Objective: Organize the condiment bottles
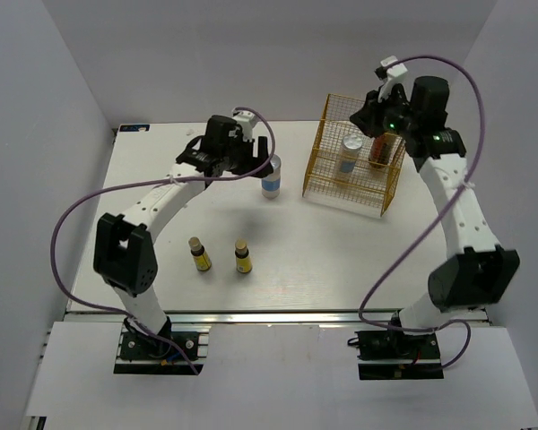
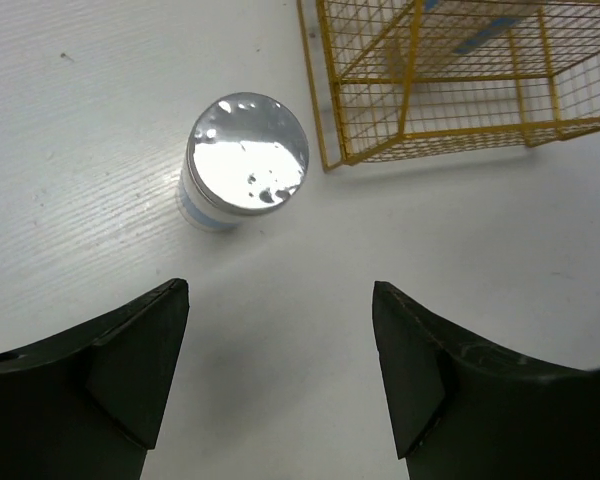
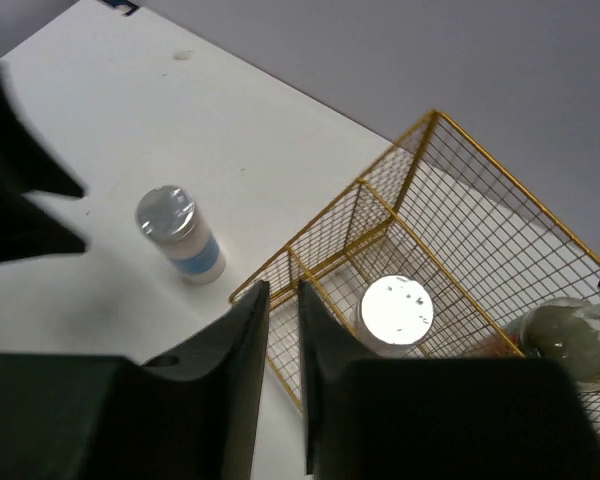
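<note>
Going outward from the bases: first tiny brown bottle [image 1: 200, 254] and second tiny brown bottle [image 1: 243, 256], upright side by side on the counter [image 1: 323, 260] toward 7 o'clock, well apart from both arms.

Farther out, near 12 o'clock: blue-banded cylinder [image 1: 271, 176], upright on bare counter, just beside the 9 o'clock wall of the yellow rack [image 1: 341, 175]. Left gripper [image 2: 280, 340] poised at its 9 o'clock side, jaws wide and empty, cylinder ahead of the fingertips rather than between them.

Farthest, at 2 o'clock: another blue-banded cylinder [image 3: 397, 310] and amber bottle [image 1: 382, 150] inside the rack. Right gripper [image 3: 283, 300] above the rim, jaws drawn to a narrow slit, gripping nothing.

Likely trouble, as a judgement:
- Could clip the silver top and tip the blue-banded cylinder if lowered off-centre.
- Could shove it into the rack wire while closing, with so little room at its 3 o'clock side.
- Could snag a finger on the mesh when lifting over the rim.
- Could crowd the right gripper, hanging over the same rack.

Hard to make out:
- Amber bottle's cap and label, masked from above by the right gripper and blurred at the wrist view's edge.
- Cannot tell which compartment holds it.
- Tiny bottles absent from both wrist views.
</note>
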{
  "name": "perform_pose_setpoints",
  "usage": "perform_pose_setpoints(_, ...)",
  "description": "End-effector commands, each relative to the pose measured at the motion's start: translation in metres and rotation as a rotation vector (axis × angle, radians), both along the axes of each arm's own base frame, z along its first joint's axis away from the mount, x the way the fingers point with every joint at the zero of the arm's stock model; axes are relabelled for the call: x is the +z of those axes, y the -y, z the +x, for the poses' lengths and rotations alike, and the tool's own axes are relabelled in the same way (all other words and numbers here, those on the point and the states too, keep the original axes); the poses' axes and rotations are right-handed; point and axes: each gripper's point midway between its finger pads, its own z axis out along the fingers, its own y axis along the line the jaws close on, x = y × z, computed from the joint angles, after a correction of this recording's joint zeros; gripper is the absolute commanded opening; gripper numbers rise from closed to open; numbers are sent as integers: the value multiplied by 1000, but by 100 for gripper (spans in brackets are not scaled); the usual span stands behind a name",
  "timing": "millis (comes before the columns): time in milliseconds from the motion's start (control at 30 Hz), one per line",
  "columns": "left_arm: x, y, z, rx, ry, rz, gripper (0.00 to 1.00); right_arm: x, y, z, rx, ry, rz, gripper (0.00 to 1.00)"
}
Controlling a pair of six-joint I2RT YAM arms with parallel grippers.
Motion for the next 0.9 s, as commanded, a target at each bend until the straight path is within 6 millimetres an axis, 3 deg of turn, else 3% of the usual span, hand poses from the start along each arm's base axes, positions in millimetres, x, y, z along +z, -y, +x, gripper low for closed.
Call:
perform_pose_setpoints(0, 20, 7, 20, 16, 84, 59, 84, 15, -18, -47, 179, 35, 41, 26)
perform_pose_setpoints(33, 17, 10, 23, 18, 82, 74, 84, 3, -19, -53, 183, 6, 44, 35)
perform_pose_setpoints(67, 13, 12, 25, 27, 83, 105, 85, 7, -17, -60, 183, 16, 46, 51)
perform_pose_setpoints(200, -10, 25, 33, 48, 69, 180, 86, -2, -14, -74, 177, 11, 35, 63)
perform_pose_setpoints(300, -22, 22, 42, 120, 81, 269, 86, -6, -14, -80, 182, 5, 38, 64)
perform_pose_setpoints(333, -35, 25, 45, 134, 58, 288, 86, -4, -14, -82, 180, 8, 44, 64)
perform_pose_setpoints(567, -54, 22, 70, 247, 43, 349, 87, -11, -14, -93, 184, -3, 57, 64)
perform_pose_setpoints(867, -43, 23, 86, 319, 82, 333, 84, -12, -11, -103, 182, 24, 37, 64)
